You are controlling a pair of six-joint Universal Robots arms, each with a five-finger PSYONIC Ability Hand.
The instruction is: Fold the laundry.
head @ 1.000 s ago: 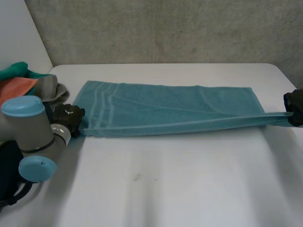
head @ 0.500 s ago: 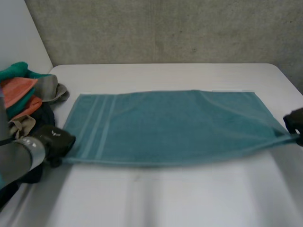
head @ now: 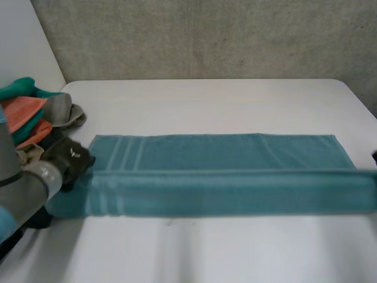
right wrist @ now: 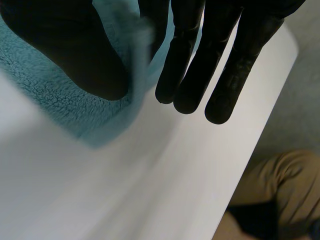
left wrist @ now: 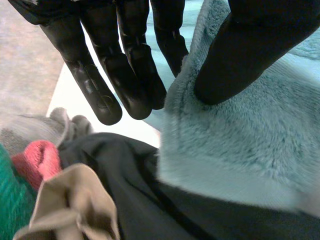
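White table (head: 206,100), long teal towel (head: 224,171) (striped left end), left hand (head: 69,160) & right hand (right wrist: 187,50) fingers pinching opp. ends

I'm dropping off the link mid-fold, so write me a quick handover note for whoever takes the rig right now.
Left hand pinches one end of the towel, beside the clothes pile.
Right hand pinches the opposite end, near the edge of the table.
The towel is stretched lengthwise between them, with a long crease along it.
Done: towel pulled straight.
Left: finish folding it, then the pile.
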